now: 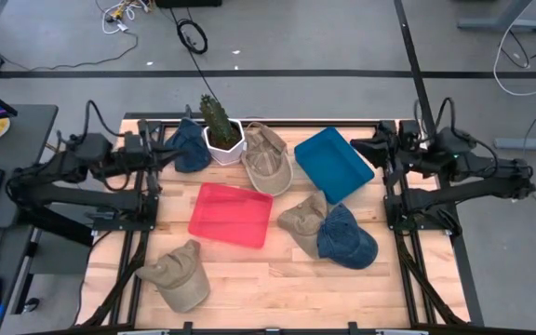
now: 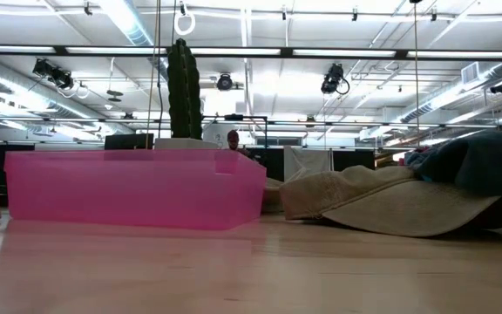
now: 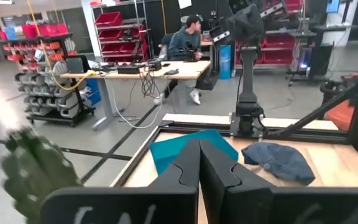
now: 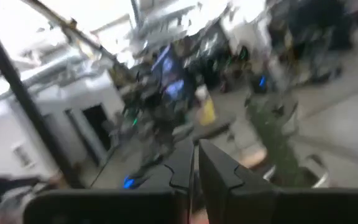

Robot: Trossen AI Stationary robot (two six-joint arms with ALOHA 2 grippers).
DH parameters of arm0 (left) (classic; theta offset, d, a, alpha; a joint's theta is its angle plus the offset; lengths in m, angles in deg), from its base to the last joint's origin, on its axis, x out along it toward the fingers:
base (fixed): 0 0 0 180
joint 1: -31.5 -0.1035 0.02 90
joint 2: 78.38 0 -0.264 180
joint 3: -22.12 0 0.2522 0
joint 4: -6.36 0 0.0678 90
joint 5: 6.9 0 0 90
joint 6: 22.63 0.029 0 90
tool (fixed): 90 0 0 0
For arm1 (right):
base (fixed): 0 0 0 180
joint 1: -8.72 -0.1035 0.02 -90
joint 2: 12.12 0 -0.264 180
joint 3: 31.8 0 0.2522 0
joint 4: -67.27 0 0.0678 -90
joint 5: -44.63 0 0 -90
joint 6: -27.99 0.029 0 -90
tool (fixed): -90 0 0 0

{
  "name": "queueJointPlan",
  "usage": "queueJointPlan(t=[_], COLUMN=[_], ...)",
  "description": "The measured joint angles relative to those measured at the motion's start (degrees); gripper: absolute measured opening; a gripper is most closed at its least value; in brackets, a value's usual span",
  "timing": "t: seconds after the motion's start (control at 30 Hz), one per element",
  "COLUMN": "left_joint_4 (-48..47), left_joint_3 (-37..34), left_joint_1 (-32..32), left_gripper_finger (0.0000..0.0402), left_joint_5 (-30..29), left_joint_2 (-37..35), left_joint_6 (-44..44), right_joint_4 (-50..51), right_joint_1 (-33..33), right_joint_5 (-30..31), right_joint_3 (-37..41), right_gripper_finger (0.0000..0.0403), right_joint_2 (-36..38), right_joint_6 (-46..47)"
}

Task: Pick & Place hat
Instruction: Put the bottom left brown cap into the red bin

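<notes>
Several caps lie crown-up or on their sides on the wooden table. A dark blue one (image 1: 189, 146) is beside the cactus pot. A beige one (image 1: 268, 158) lies between the pot and the blue tray. A beige cap (image 1: 303, 219) and a denim-blue cap (image 1: 347, 237) touch each other near the table's right. Another beige cap (image 1: 177, 276) sits at the near left. A pink tray (image 1: 231, 216) is in the middle and a blue tray (image 1: 333, 165) lies far right. My left gripper (image 3: 199, 158) is shut, raised at the far-left edge by the dark blue cap. My right gripper (image 4: 194, 158) is shut, raised at the far-right edge by the blue tray.
A cactus in a white pot (image 1: 220, 135) stands at the far edge between the arms. In the low view the pink tray (image 2: 133, 187) and the overlapping caps (image 2: 382, 201) fill the middle ground. A person sits at a desk (image 3: 188, 40) in the room beyond.
</notes>
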Motion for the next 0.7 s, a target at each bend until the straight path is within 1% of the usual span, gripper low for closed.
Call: queueJointPlan(t=[0.07,0.17,0.27,0.47,0.53,0.63,0.7], left_joint_4=[-3.11,-7.88,-11.01,-11.26,-11.15,-10.24,-9.36], left_joint_3=[2.30,4.28,5.10,5.21,5.21,5.21,5.21], left_joint_1=[0.01,0.01,0.01,0.01,0.01,0.01,0.01], left_gripper_finger=[0.0003,0.0007,0.0021,0.0045,0.0047,0.0047,0.0048], left_joint_5=[-0.01,-0.22,-0.50,-0.49,-0.51,-0.51,-0.51], left_joint_2=[0.25,0.22,0.24,0.22,0.22,0.23,0.24], left_joint_6=[-0.09,-1.84,-3.25,-3.02,-2.04,-1.39,-1.41], right_joint_4=[7.29,18.99,24.37,25.92,25.73,25.24,24.78], right_joint_1=[0.02,0.02,0.04,0.00,0.19,0.42,0.44], right_joint_5=[-1.42,-1.53,-1.52,-1.43,0.44,3.92,4.10], right_joint_3=[-3.26,-7.13,-8.37,-8.56,-8.56,-8.56,-8.56], right_gripper_finger=[0.0029,0.0029,0.0029,0.0029,0.0029,0.0029,0.0029], right_joint_2=[-1.78,-4.15,-5.25,-5.35,-5.33,-5.33,-5.30], right_joint_6=[3.51,5.62,5.17,-0.68,-0.34,2.73,4.91])
